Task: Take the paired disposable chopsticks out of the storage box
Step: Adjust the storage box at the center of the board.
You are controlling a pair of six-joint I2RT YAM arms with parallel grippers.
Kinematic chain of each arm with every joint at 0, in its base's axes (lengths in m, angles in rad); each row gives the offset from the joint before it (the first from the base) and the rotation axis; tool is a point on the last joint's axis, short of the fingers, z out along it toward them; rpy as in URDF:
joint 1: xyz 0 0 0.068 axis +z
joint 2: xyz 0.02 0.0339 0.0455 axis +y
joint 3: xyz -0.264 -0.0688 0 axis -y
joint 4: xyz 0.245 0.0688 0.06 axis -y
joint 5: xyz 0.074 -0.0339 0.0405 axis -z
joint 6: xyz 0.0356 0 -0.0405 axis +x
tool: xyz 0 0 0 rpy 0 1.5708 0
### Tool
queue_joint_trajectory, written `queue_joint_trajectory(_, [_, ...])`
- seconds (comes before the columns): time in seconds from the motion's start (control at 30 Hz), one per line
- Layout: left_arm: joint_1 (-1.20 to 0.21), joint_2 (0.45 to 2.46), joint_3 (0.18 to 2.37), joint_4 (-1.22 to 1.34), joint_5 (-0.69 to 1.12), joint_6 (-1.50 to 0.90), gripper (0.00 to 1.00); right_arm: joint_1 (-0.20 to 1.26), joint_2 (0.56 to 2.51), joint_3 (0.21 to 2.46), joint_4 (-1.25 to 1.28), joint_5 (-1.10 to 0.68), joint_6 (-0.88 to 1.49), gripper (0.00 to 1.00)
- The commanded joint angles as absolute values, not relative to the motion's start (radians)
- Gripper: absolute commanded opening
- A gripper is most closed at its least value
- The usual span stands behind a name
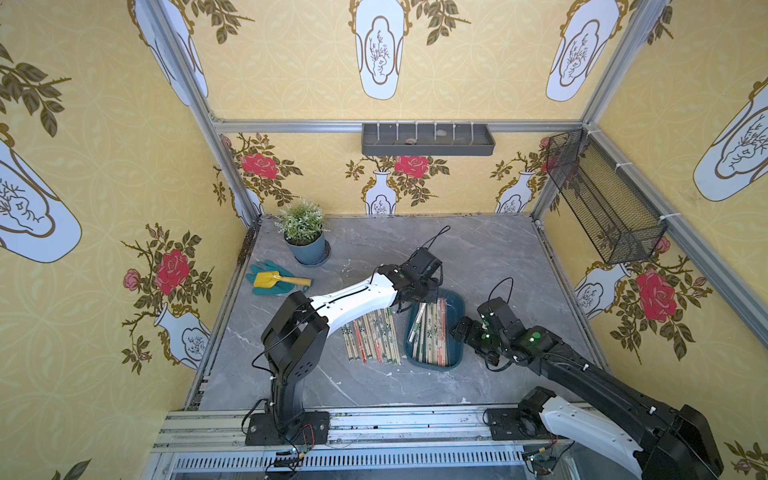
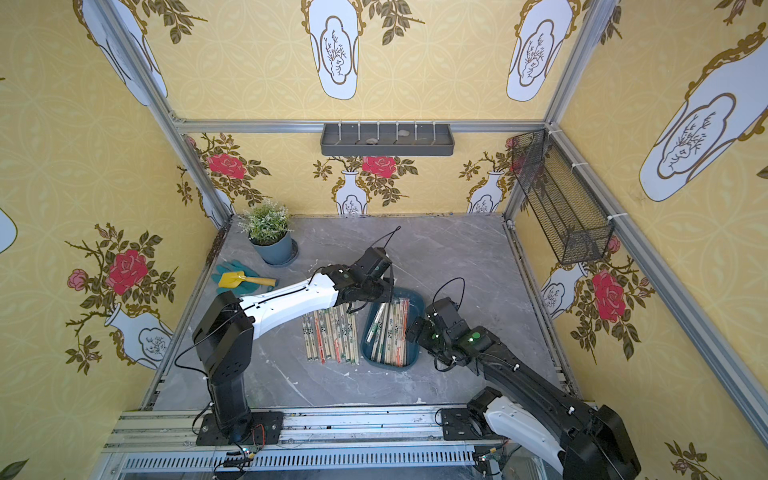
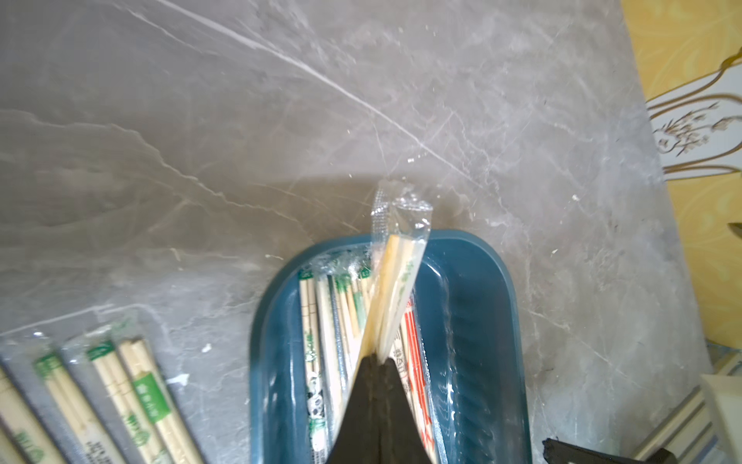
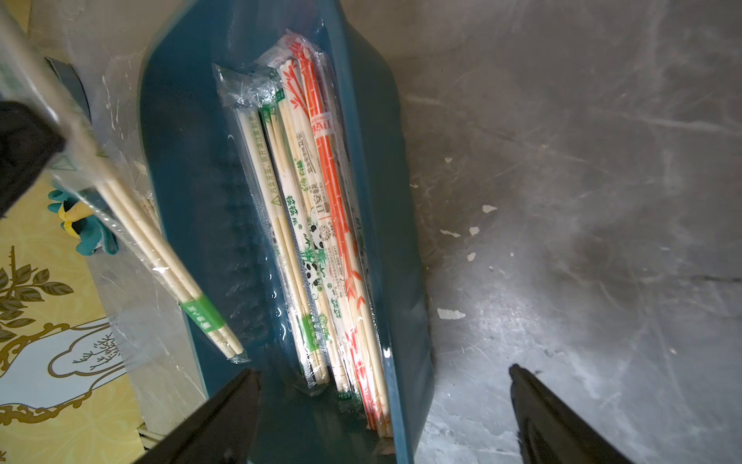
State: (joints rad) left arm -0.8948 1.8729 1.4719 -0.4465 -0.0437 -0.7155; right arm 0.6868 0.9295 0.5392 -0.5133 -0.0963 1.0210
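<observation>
**While L gripper (image 3: pixel 375 357) pinches a tilted pair (image 3: pixel 395 281), R gripper (image 4: pixel 383 371) sits wide at storage box (image 3: pixel 502 305)**

As both top views match, I read them together. The storage box (image 1: pixel 432 365) sits mid-tabletop (image 1: pixel 478 257) btwn L arm (image 1: pixel 353 297) and R arm (image 1: pixel 582 365). L arm reaches over the box's far end, and its wrist hides the jaws from up here. The tilted pair (image 1: pixel 417 322) slants across the loose pairs (image 1: pixel 436 336) lying lengthwise in the box. A row of pairs (image 1: pixel 372 338) lies on the tabletop just beside the box, L side, parallel to it. R gripper is at the box's R rim.

L wrist cam: the jaws are clamped tight on the tilted pair, which has a green-printed sleeve. Its clear sleeve end sticks past the box's far rim. Loose pairs lie flat beneath it.

R wrist cam: the jaws are spread wide, holding nothing. One finger (image 4: pixel 225 409) is over the box interior, the other over bare tabletop, w/ the rim btwn them. Green, panda and red-orange sleeves are packed along that rim. The tilted pair hangs from L gripper w/ its free end over the opposite rim. I can't tell if it touches.
</observation>
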Motion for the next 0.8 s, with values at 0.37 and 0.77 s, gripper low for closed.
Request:
queue_joint_trajectory(0.37, [-0.815,1.655,1.369,-0.409,-0.052,-0.726,0.0,0.685,0.951,0.571,-0.475,-0.106,0.999,0.97])
queue_joint_trajectory(0.77, [-0.69,1.354,1.077,-0.475,-0.127,-0.796,0.0,0.721,1.056,0.652,-0.401,-0.149,0.932,0.97])
